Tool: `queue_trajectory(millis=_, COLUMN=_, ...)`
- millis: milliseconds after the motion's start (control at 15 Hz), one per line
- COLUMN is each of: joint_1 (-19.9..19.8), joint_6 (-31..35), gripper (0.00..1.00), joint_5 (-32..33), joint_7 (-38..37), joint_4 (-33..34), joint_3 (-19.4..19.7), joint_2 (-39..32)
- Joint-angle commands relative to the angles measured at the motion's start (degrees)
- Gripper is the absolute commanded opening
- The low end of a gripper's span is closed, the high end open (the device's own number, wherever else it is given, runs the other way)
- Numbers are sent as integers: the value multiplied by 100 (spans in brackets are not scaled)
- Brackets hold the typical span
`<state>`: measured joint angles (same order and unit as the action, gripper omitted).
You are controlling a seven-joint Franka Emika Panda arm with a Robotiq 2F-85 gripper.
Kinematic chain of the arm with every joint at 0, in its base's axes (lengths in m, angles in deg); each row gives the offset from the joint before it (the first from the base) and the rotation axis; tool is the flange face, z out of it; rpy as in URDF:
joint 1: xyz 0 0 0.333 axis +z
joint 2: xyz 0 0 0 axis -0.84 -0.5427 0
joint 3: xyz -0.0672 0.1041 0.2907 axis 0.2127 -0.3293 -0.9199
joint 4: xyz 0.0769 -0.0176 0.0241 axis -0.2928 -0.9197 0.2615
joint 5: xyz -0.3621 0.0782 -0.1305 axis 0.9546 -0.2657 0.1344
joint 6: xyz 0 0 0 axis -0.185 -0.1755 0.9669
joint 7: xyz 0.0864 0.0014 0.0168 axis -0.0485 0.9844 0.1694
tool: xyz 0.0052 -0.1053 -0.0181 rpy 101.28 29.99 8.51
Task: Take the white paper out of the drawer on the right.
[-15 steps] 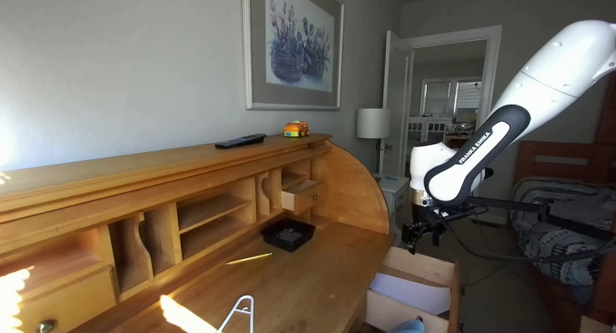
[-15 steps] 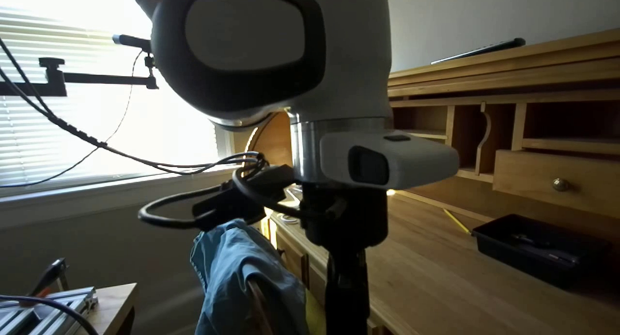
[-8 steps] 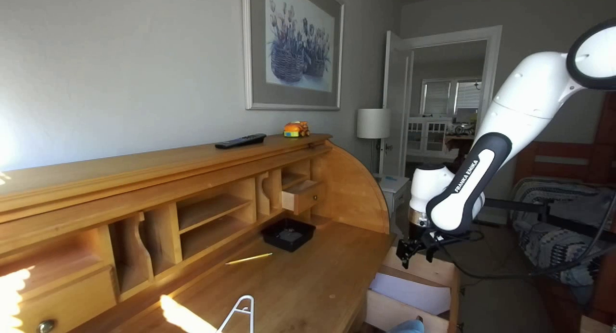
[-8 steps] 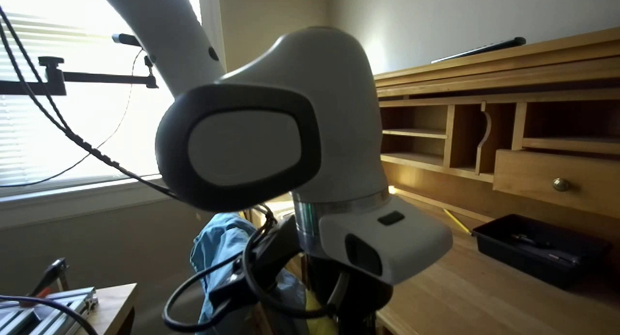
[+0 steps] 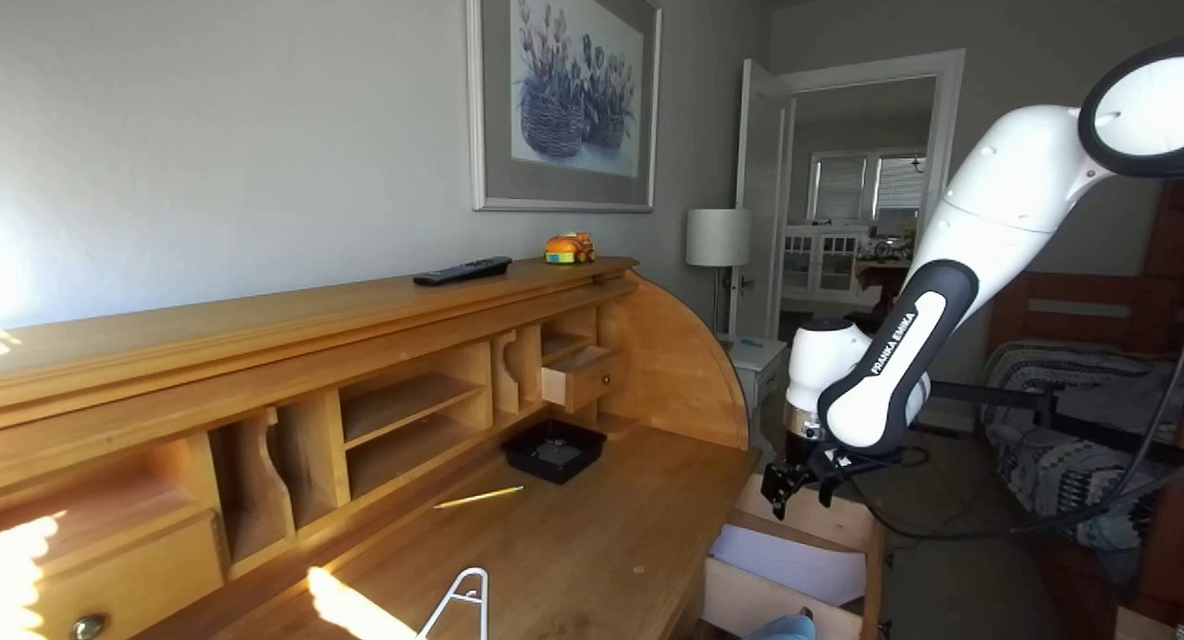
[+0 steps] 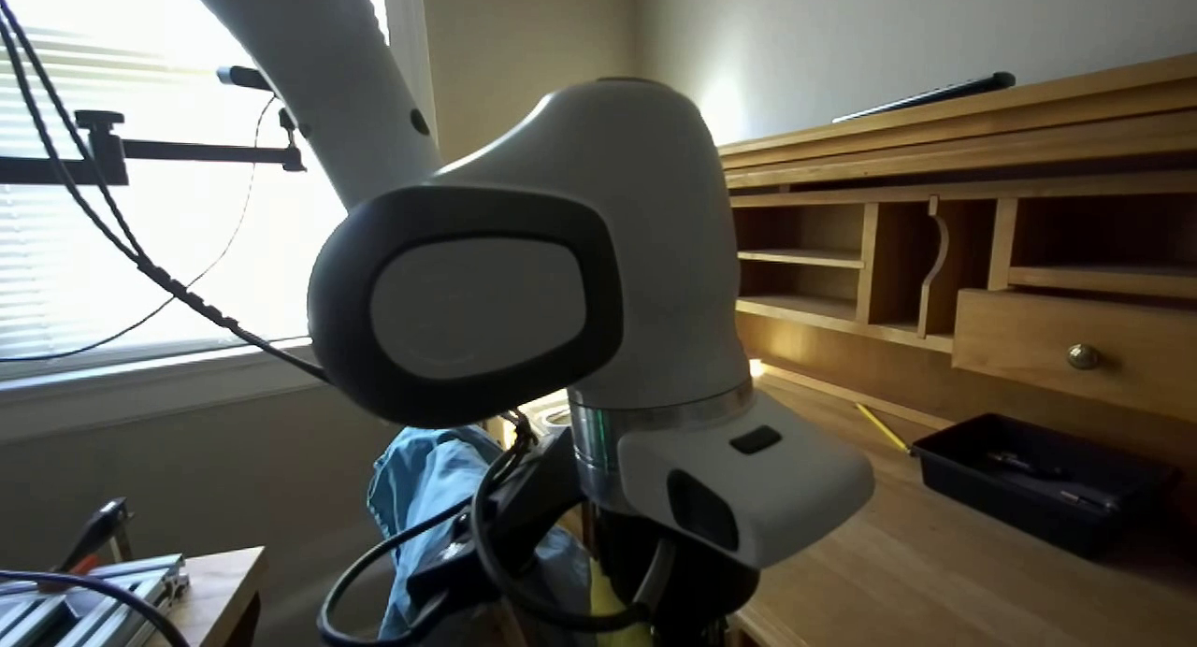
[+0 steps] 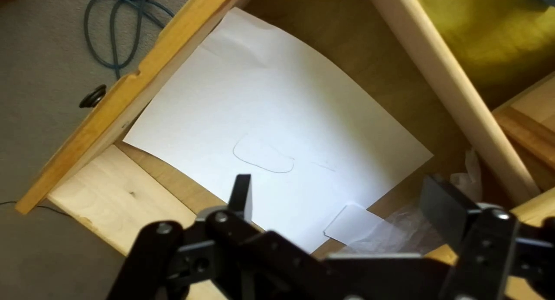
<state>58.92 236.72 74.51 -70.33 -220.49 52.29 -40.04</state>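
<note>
Paper (image 7: 277, 122) may just slide in the drawer (image 7: 444, 81) if the gripper (image 7: 341, 197), jaws wide, closes without catching an edge.

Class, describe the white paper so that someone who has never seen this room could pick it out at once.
Start at the big wooden desk; below its top, a pale wooden drawer stands open. The white paper lies inside. Unlike the small white piece at its edge, it is the large sheet with a thin curved line on it.
</note>
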Motion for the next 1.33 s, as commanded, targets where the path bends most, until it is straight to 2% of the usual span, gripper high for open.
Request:
queue_trajectory(millis=0, joint_1=57, joint_6=537, gripper=100, joint_5=-314, joint_7=177, joint_4=142, joint_3=58, joint_2=-440)
queue_trajectory(millis=67, joint_1=140, joint_6=769, gripper=100, joint_5=-284, joint_7=112, joint_4=215, joint_3=144, joint_2=-623)
queue_trajectory(millis=267, joint_1=129, joint_6=1233, gripper=100, joint_5=-683, joint_7=338, joint_4=474, joint_3=35, joint_2=-1211)
queue_trajectory(millis=400, joint_1=-13, joint_6=1341, gripper=100, joint_5=-1044, joint_7=604, joint_4=715, joint_3=-211, joint_2=-1608)
queue_trajectory(millis=533, joint_1=-124, joint_6=1255, gripper=100, joint_5=-1350, joint_7=811, joint_4=990, joint_3=-425, joint_2=-1940)
queue_trajectory(millis=667, joint_1=135, joint_6=1066, gripper=100, joint_5=-1519, joint_7=744, joint_4=1299, joint_3=-209, joint_2=-2268)
queue_trajectory(millis=800, joint_1=188, joint_6=1083, gripper=100, joint_5=-1626, joint_7=740, joint_4=1564, joint_3=-152, joint_2=-2581)
queue_trajectory(millis=1000, joint_1=112, joint_6=1086, gripper=100, joint_5=-1782, joint_7=747, joint_4=1939, joint_3=-186, joint_2=-2954)
queue_trajectory(millis=1267, joint_1=-150, joint_6=950, gripper=100, joint_5=-2055, joint_7=761, joint_4=2409, joint_3=-468, joint_2=-3339)
